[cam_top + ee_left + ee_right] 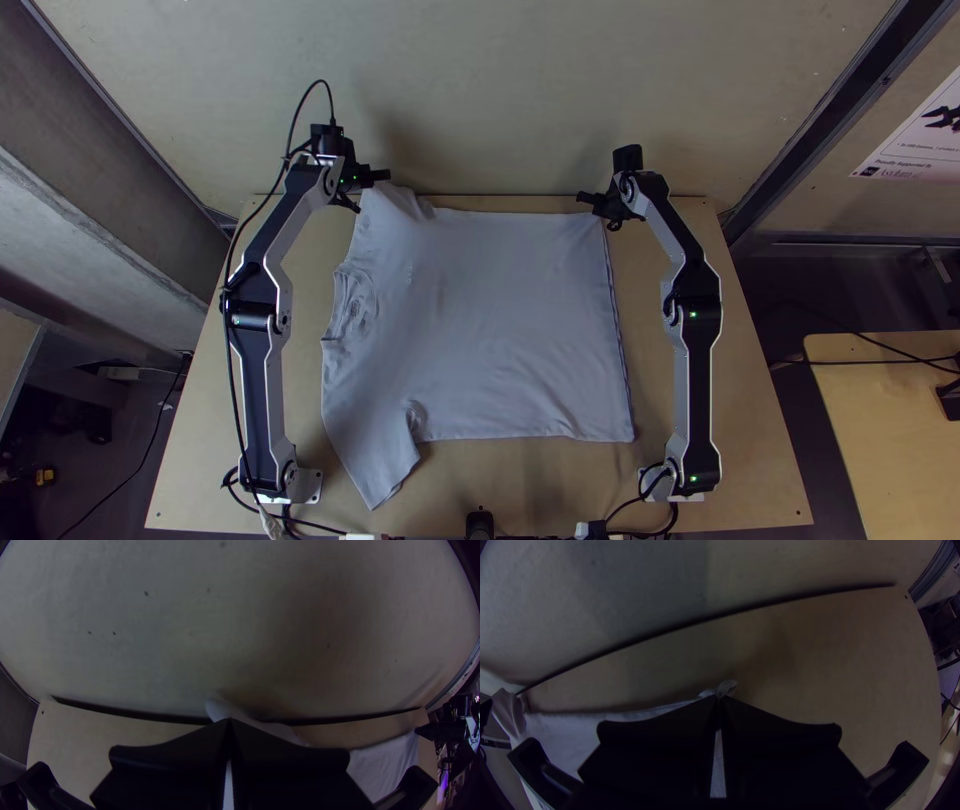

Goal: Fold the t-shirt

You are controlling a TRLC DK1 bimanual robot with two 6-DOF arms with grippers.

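Left arm [264, 380] and right arm [697, 385] flank the t-shirt [490, 320]; a wall [480, 90] stands beyond.

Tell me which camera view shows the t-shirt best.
The top view, where the t-shirt lies spread from collar to hem. The left wrist view shows a sleeve pinched in the left gripper; the right wrist view, a corner pinched in the right gripper and one edge.

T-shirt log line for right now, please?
T-shirt: spread on table | left gripper: shut on far sleeve | right gripper: shut on far hem corner
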